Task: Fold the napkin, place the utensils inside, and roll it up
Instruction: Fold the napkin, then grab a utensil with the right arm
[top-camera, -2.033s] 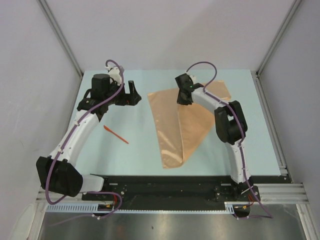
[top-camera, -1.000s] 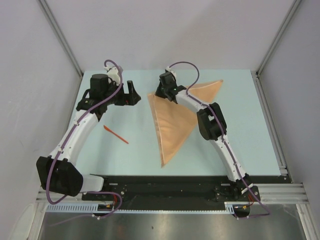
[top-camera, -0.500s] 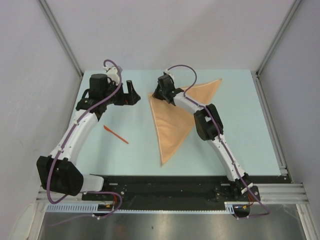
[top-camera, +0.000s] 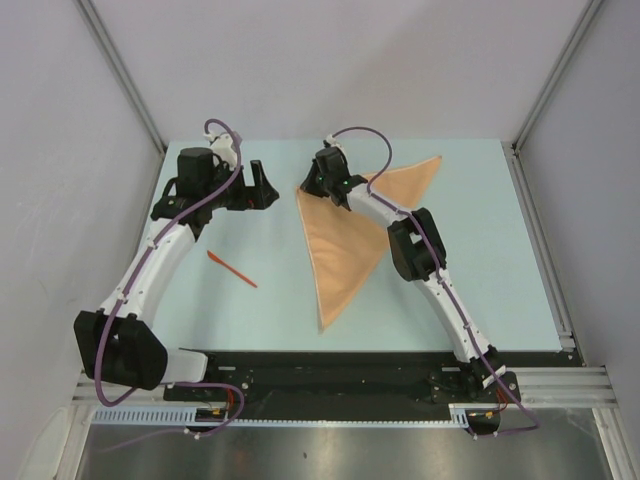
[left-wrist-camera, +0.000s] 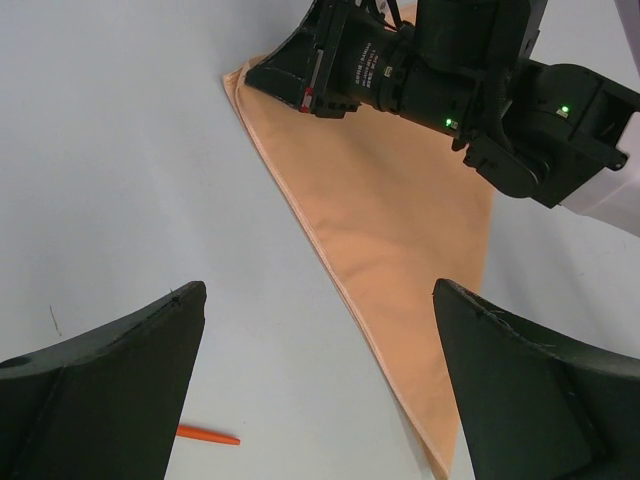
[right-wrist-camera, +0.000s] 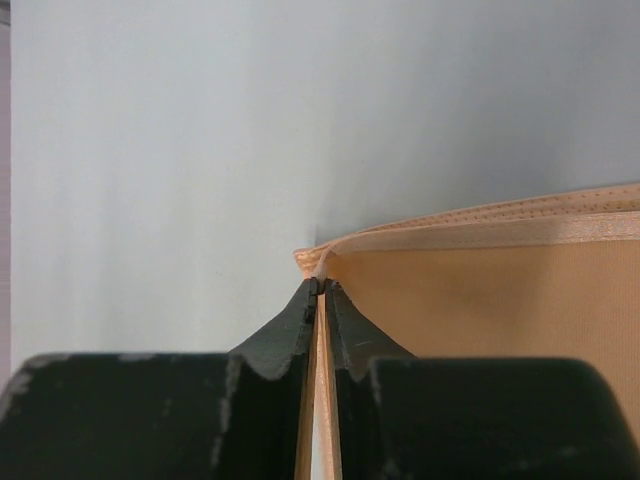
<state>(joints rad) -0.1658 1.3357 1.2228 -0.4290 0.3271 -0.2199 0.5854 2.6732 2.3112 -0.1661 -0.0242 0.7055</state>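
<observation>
- Because the napkin (top-camera: 345, 235) lies doubled into a triangle at mid-table, I judge the fold step nearly done. The right hand (top-camera: 312, 187) sits at the triangle's 10 o'clock corner, presumably to lay corner on corner.
- Right wrist view: right hand (right-wrist-camera: 320, 285) all but closed, with a thin cloth edge pinched between its tips, low over the table (top-camera: 480, 270). The layered hem runs off toward 3 o'clock.
- Left hand (top-camera: 262, 186) is spread wide and holds nothing. It is at 9 o'clock of that corner, apart from the cloth, probably out of the fold's way.
- Utensil (top-camera: 231, 269) lies flat on the table at 8 o'clock of the napkin, well apart, untouched.
- Hidden: the right arm covers the napkin's far edge from above, so layer alignment under the hand cannot be checked.
- Utensil's working end is too small to identify. In the left wrist view the utensil (left-wrist-camera: 208, 435) is partly cut off by a finger.
</observation>
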